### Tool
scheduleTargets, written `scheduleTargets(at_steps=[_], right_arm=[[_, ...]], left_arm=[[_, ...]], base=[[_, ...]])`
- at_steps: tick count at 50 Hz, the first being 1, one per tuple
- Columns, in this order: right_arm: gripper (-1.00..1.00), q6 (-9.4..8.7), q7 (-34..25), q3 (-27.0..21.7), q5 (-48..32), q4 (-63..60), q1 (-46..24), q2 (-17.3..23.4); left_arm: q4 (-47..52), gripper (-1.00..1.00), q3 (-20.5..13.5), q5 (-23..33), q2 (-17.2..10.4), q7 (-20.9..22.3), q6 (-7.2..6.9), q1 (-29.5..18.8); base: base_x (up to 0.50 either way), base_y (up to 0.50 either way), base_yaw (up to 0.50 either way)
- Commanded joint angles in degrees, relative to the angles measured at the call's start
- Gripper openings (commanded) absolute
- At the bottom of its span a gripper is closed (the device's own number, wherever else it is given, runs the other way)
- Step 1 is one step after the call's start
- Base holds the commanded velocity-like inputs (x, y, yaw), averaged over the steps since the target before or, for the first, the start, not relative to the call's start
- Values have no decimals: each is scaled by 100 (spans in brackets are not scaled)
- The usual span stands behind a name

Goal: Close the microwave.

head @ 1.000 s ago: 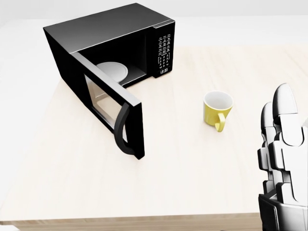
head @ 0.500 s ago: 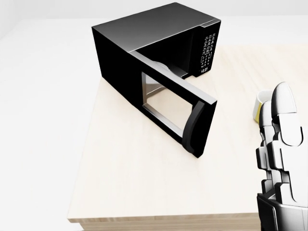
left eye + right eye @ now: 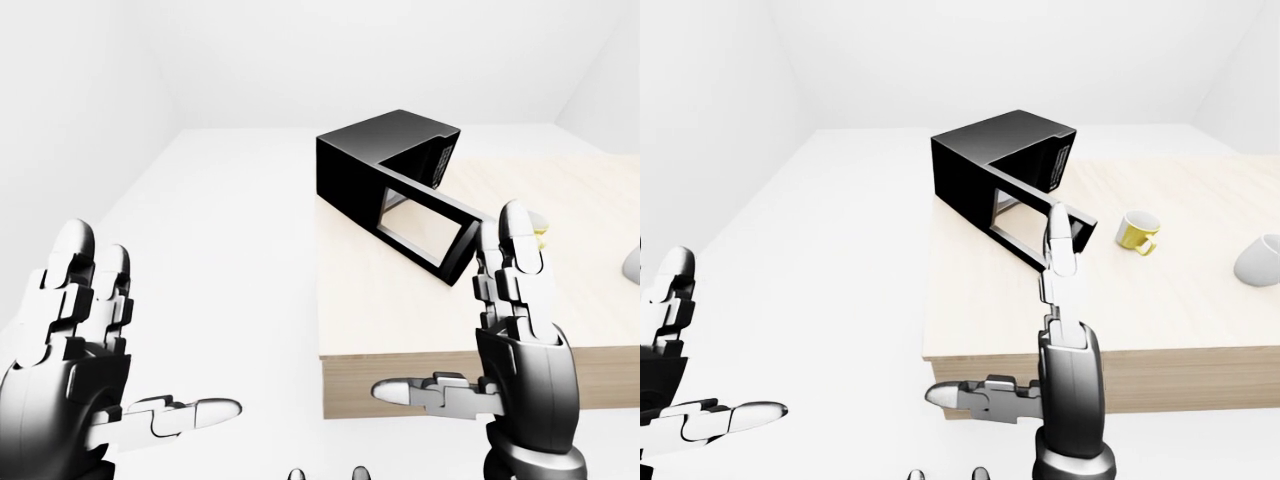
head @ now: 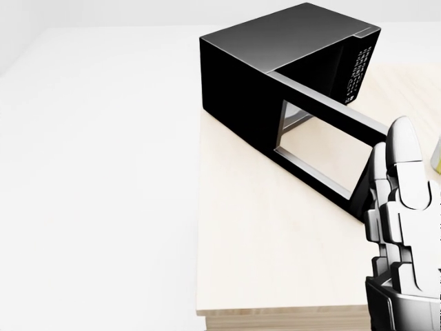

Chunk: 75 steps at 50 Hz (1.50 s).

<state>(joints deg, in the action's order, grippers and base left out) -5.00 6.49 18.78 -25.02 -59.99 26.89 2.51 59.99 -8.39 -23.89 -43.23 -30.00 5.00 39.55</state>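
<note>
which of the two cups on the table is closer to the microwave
The yellow mug, standing just right of the open microwave door in the right-eye view. The white cup lies farther right, near the view's edge.

Your microwave has a matt black casing that looks like painted metal or plastic, and its open door carries a clear, glassy pane in a smooth dark frame. The table shows pale, fine-grained wood with a matt finish. Each robot hand, left and right, looks like glossy white and grey plastic. The yellow mug seems glazed ceramic, though it's small here.
</note>
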Motion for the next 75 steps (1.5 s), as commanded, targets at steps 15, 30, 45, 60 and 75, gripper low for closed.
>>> scheduleTargets(at_steps=[15, 30, 45, 60, 75], right_arm=[[100, 0, 19, 50, -107, 0, -57, -92], [100, 0, -117, 23, 86, 0, 32, -159], [100, 0, -101, 56, 23, 0, 3, -145], [100, 0, 19, 71, 79, 0, -12, -9], [100, 0, 240, 227, 57, -1, -97, 311]], left_arm=[[1, 100, 172, 594, 305, 0, 0, 136], [1, 100, 147, 487, 63, 0, 0, 248], [1, 100, 258, 612, 155, 0, 0, 195], [1, 100, 236, 581, 313, 0, 0, 145], [1, 100, 224, 533, 312, 0, 0, 189]], base=[[0, 0, 0], [14, 0, 0], [50, 0, 0], [34, 0, 0], [0, 0, 0]])
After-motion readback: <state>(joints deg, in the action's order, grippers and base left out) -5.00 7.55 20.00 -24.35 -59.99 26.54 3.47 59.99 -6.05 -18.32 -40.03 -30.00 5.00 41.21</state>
